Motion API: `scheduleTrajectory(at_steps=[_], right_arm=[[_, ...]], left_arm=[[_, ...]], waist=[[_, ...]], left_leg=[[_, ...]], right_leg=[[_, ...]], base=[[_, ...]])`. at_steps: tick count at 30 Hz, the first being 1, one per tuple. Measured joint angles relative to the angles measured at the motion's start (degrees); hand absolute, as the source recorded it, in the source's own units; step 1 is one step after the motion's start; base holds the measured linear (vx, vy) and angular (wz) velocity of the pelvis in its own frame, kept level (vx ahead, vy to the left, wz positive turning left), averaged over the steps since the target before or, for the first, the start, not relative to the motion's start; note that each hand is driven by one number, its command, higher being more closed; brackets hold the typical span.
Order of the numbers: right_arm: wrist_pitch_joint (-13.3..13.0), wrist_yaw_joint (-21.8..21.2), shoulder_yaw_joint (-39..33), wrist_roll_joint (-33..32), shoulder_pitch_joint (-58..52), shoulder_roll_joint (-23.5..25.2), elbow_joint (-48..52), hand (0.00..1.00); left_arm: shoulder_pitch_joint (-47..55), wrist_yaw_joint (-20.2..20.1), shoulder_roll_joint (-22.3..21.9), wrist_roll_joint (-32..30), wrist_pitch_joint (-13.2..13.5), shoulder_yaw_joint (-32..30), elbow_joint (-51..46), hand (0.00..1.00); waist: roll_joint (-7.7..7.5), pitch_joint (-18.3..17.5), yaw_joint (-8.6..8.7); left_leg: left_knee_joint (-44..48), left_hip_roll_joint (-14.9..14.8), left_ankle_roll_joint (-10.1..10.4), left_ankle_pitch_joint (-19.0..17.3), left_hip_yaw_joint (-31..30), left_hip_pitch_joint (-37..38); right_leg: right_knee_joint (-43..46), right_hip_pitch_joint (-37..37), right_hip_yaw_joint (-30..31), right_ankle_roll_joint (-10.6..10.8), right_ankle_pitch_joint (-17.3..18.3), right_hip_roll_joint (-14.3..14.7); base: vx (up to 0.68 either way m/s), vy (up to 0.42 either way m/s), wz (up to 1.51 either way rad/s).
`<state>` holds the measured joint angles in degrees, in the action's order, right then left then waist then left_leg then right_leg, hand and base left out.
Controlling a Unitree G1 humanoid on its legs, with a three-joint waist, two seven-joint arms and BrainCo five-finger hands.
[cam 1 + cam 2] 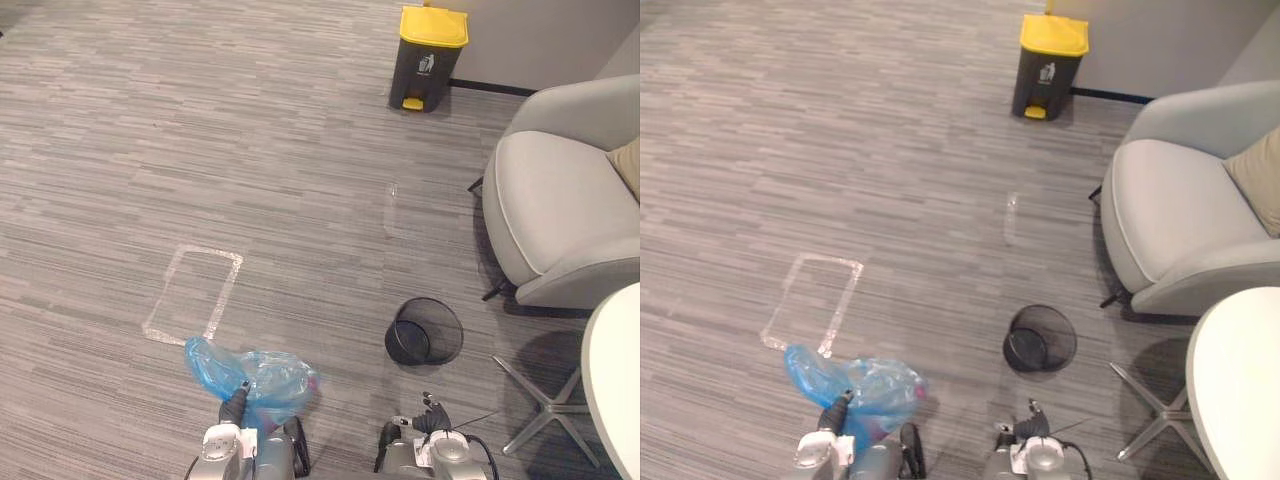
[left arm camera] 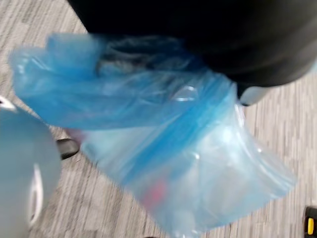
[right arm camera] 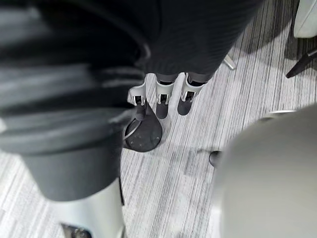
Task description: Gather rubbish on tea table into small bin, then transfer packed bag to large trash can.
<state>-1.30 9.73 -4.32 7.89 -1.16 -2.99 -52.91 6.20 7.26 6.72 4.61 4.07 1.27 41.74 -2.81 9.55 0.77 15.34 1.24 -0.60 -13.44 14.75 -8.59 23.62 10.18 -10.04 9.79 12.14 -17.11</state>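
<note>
stage: judging by the scene, the transfer leg; the blue rubbish bag (image 1: 262, 375) is out of the small mesh bin (image 1: 424, 331), which sits bare on the carpet beside the grey armchair (image 1: 560, 190).
bag position: bunched against the left hand (image 1: 235, 408), low by the robot, near the taped rectangle (image 1: 193, 295) on the floor; something pink shows through the film (image 2: 156, 191).
left hand: buried in the bag's folds, so i cannot tell how it is closed on the plastic.
right hand: (image 1: 432, 418) low at the robot's front, fingers (image 3: 163, 94) loose and apart, holding nothing.
target: the yellow-lidded pedal trash can (image 1: 428, 58) stands well apart, by the far wall, lid down.
risk, slip: thin slick film could slide out of the hold over the walk and spill rubbish on the carpet.
risk, lid: the lid is closed; with the bag in one hand, the free hand or the pedal must raise it, or the bag lands on top.
risk, path: a line drifting right meets the mesh bin, the armchair or the spread legs (image 1: 545, 400) of the white round table (image 1: 618, 370).
risk, snag: the bag's loose tail hangs wide and could catch or tear.
</note>
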Motion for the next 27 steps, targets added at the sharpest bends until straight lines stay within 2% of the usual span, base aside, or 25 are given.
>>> scheduleTrajectory(at_steps=[1, 2, 3, 4, 5, 6, 7, 8, 9, 10, 11, 12, 13, 14, 15, 16, 17, 19, 20, 21, 22, 23, 24, 26, 27], right_arm=[[0.0, -0.1, 0.0, -0.2, 0.1, -0.1, 0.0, 0.0], [-0.2, -0.2, 0.2, -0.1, 1.2, -0.3, 0.0, 0.0], [-0.4, -0.2, 0.6, -0.1, 2.0, -0.3, 0.0, 0.0], [-0.4, -0.2, 0.6, -0.1, 2.1, -0.3, -0.1, 0.0], [-0.4, -0.1, 0.6, 0.0, 2.2, -0.3, -0.4, 0.0], [-0.4, -0.1, 0.4, -0.1, 1.7, -0.6, -0.3, 0.0], [-0.4, 0.0, 0.2, 0.0, 1.3, -0.6, -0.2, 0.0], [-0.4, 0.1, -0.3, -0.1, 1.1, -1.5, 0.4, 0.0], [-0.4, 0.1, -0.3, 0.0, 1.4, -2.2, 0.6, 0.0], [-0.4, 0.1, -0.5, 0.0, 1.4, -2.4, 0.7, 0.0], [-0.3, -0.1, -1.8, -0.2, 1.1, -3.1, 0.3, 0.0], [-0.4, -0.1, -2.8, -0.7, 0.9, -3.5, 0.9, 0.0], [-0.3, 0.1, -2.6, -1.0, 0.4, -3.3, 1.2, 0.0], [-0.3, 0.2, -2.0, -1.2, -0.9, -2.9, 3.5, 0.0], [-0.4, 0.3, -2.1, -1.3, -0.8, -2.6, 3.8, 0.0], [-0.4, 0.3, -2.3, -1.3, -0.4, -1.7, 4.2, 0.0], [-0.3, 0.3, -2.4, -1.3, 0.1, -1.1, 4.0, 0.0], [-0.3, 0.3, -2.6, -1.3, 0.5, 0.3, 3.4, 0.0], [-0.3, 0.4, -3.6, -1.3, 1.0, 0.6, 2.9, 0.0], [-0.3, 0.4, -4.1, -1.3, 1.0, 0.6, 2.3, 0.0], [-0.2, 0.5, -4.6, -1.3, 0.8, 0.0, 1.3, 0.0], [0.2, 0.7, -4.3, -1.2, 0.8, -0.6, -0.9, 0.0], [0.4, 0.7, -4.0, -1.2, 1.0, -0.3, -1.1, 0.0], [0.5, 0.7, -4.1, -1.1, 0.9, 0.3, -1.1, 0.0], [0.5, 0.6, -4.0, -1.1, 1.2, 0.3, -0.9, 0.0]], left_arm=[[-0.1, 0.2, 0.0, 0.0, 0.0, -0.2, -0.2, 1.0], [-0.3, 0.3, 0.1, 0.1, -0.1, -0.2, -0.3, 1.0], [-0.8, 0.3, 0.8, 0.1, -0.1, -0.2, -0.3, 1.0], [-1.1, 0.3, 1.1, 0.1, -0.1, -0.2, -0.3, 1.0], [-1.6, 0.3, 1.7, 0.1, 0.0, -0.2, -0.3, 1.0], [-1.9, 0.3, 1.8, 0.0, 0.0, -0.2, -0.3, 1.0], [-2.0, 0.3, 1.8, 0.0, 0.0, -0.2, -0.3, 1.0], [-2.2, 0.3, 1.0, 0.0, -0.1, -0.3, 0.8, 1.0], [-2.4, 0.1, 0.0, 0.0, 0.0, 0.0, 0.7, 1.0], [-2.5, 0.1, -0.5, 0.0, 0.0, 0.0, 0.6, 1.0], [-2.9, 0.0, -1.5, 0.0, -0.1, 0.3, 0.6, 1.0], [-3.0, -0.1, -2.7, -0.1, -0.1, 0.2, 0.6, 1.0], [-2.3, -0.2, -2.8, -0.2, 0.0, -0.1, 0.3, 1.0], [-1.2, -0.6, -3.5, -0.5, 0.1, -0.3, -0.5, 1.0], [-1.3, -0.8, -3.8, -0.6, 0.1, -0.4, -1.1, 1.0], [-1.2, -1.2, -3.8, -0.6, 0.1, -0.4, -1.5, 1.0], [-1.3, -1.3, -4.0, -0.6, 0.1, -0.9, -1.7, 1.0], [-1.8, -1.4, -4.2, -0.6, 0.1, -0.9, -1.6, 1.0], [-2.5, -1.4, -4.3, -0.6, 0.0, -0.8, -1.5, 1.0], [-2.6, -1.4, -4.3, -0.6, 0.0, -0.8, -1.4, 1.0], [-2.7, -1.4, -4.6, -0.6, 0.0, -0.6, -1.1, 1.0], [-2.8, -1.3, -4.4, -0.6, -0.1, -0.3, 0.2, 1.0], [-3.2, -1.2, -4.1, -0.6, -0.3, -0.3, 0.6, 1.0], [-4.5, -1.0, -3.0, -0.6, -0.5, -0.3, 0.5, 1.0], [-4.4, -0.9, -3.1, -0.6, -0.6, -0.3, 0.5, 1.0]], waist=[[0.55, 0.4, 0.15], [1.92, 1.1, 0.41], [2.6, 1.5, 0.41], [2.55, 1.5, 0.41], [2.3, 1.5, 0.52], [1.56, 1.1, 1.31], [1.09, 0.8, 1.54], [2.14, 0.6, 2.6], [3.56, 0.2, 2.6], [3.83, 0.4, 2.65], [3.97, 0.8, 2.86], [4.71, 1.5, 3.0], [4.72, 1.1, 2.8], [4.99, 1.1, 2.21], [5.49, 0.9, 1.65], [5.45, 0.9, 1.03], [3.55, 1.7, 0.73], [2.12, 2.3, -0.47], [1.58, 2.7, -0.66], [1.54, 2.7, -0.68], [2.55, 2.4, -0.73], [2.14, 2.4, -1.52], [1.49, 2.1, -1.13], [0.43, 1.8, -1.41], [0.44, 1.8, -1.45]], left_leg=[[-0.1, -0.5, -0.4, -0.5, -0.6, 1.0], [-0.3, -2.9, -0.4, -1.4, -1.1, 3.2], [-0.8, -4.4, 0.1, -2.1, -1.3, 5.0], [-1.5, -4.8, 0.4, -2.4, -1.3, 6.1], [-3.1, -5.2, 1.3, -2.2, -1.3, 8.4], [-4.9, -4.7, 2.2, -2.5, -1.7, 11.1], [-5.6, -4.3, 2.7, -2.7, -1.9, 12.0], [-5.9, -5.1, 3.8, -3.4, -3.6, 13.4], [-5.8, -6.0, 6.1, -2.0, -3.9, 13.6], [-5.1, -6.1, 7.2, -1.2, -4.1, 13.6], [-1.6, -5.7, 8.2, 0.8, -4.3, 13.4], [7.7, -6.7, 8.4, 1.8, -3.6, 12.6], [13.9, -8.1, 8.5, 1.9, -2.8, 11.1], [28.8, -11.9, 7.4, 0.8, 0.2, 5.6], [32.7, -13.5, 6.3, -1.0, 0.6, 3.4], [36.3, -14.5, 5.0, -3.1, 1.7, -0.5], [35.1, -13.9, 3.3, -4.8, 2.5, -4.3], [27.6, -12.8, 3.5, -4.7, 1.6, -8.4], [19.1, -11.2, 3.8, -3.4, -0.7, -11.1], [14.5, -10.2, 4.2, -1.5, -2.1, -11.9], [4.0, -9.4, 5.4, 4.2, -5.5, -12.0], [2.0, -8.3, 5.0, 12.7, -6.1, -10.9], [1.5, -7.3, 5.5, 11.9, -5.7, -10.5], [5.0, -4.9, 3.6, 6.5, -3.9, -10.2], [5.9, -4.7, 3.1, 5.1, -2.9, -9.6]], right_leg=[[8.3, 3.5, 0.5, -1.9, -1.6, 0.0], [9.5, 5.9, 0.7, -3.9, 1.4, 3.2], [7.7, 6.9, -0.7, -4.6, 1.8, 6.0], [6.3, 7.5, -1.8, -5.1, 1.5, 7.1], [3.1, 8.5, -3.9, -6.6, 0.4, 8.9], [-1.5, 9.4, -5.3, -8.0, -2.5, 10.6], [-3.1, 9.7, -5.2, -8.7, -4.5, 11.4], [-2.3, 9.2, -4.7, -10.7, -7.5, 12.1], [-1.4, 8.7, -6.3, -10.6, -7.1, 12.1], [-0.7, 8.3, -6.7, -10.3, -6.5, 11.7], [3.3, 8.0, -7.6, -10.7, -5.0, 10.0], [6.8, 7.9, -8.3, -9.8, -2.6, 10.3], [1.0, 4.9, -7.7, -10.4, -4.1, 11.6], [-4.2, -0.4, -7.8, -12.4, -1.7, 13.4], [-5.1, -1.6, -6.9, -12.7, -1.5, 14.2], [-7.1, -3.8, -5.6, -12.6, -1.2, 14.5], [-9.3, -6.6, -3.9, -12.5, -1.3, 13.5], [-11.2, -9.0, -1.8, -11.8, -1.1, 11.8], [-12.3, -10.8, -0.7, -9.9, -0.2, 10.4], [-12.5, -11.5, -0.2, -8.8, 0.4, 9.8], [-12.8, -12.8, 0.7, -6.2, 1.9, 9.6], [-13.5, -14.0, 3.8, -4.3, 3.1, 8.7], [-14.1, -14.3, 4.8, -4.5, 2.9, 8.0], [-11.5, -13.7, 7.1, -4.2, 2.1, 6.2], [-9.3, -13.2, 8.5, -4.1, 2.2, 5.7]], base=[[0.24, 0.062, 0.0], [0.3, 0.042, -0.06], [0.27, -0.003, -0.06], [0.34, -0.041, 0.07], [0.4, -0.07, 0.29], [0.44, -0.081, 0.34], [0.5, -0.099, 0.53], [0.65, -0.102, 0.38], [0.64, -0.107, 0.4], [0.53, -0.082, 0.25], [0.44, -0.112, 0.23], [0.36, -0.14, 0.15], [0.38, -0.176, -0.11], [0.24, -0.101, -0.31], [0.41, -0.018, -0.49], [0.48, 0.046, -0.61], [0.46, 0.055, -0.6], [0.42, 0.116, -0.68], [0.41, 0.197, -0.56], [0.43, 0.277, -0.43], [0.5, 0.415, -0.55], [0.42, 0.358, -0.42], [0.42, 0.319, -0.2], [0.42, 0.223, -0.12], [0.41, 0.227, -0.58]])
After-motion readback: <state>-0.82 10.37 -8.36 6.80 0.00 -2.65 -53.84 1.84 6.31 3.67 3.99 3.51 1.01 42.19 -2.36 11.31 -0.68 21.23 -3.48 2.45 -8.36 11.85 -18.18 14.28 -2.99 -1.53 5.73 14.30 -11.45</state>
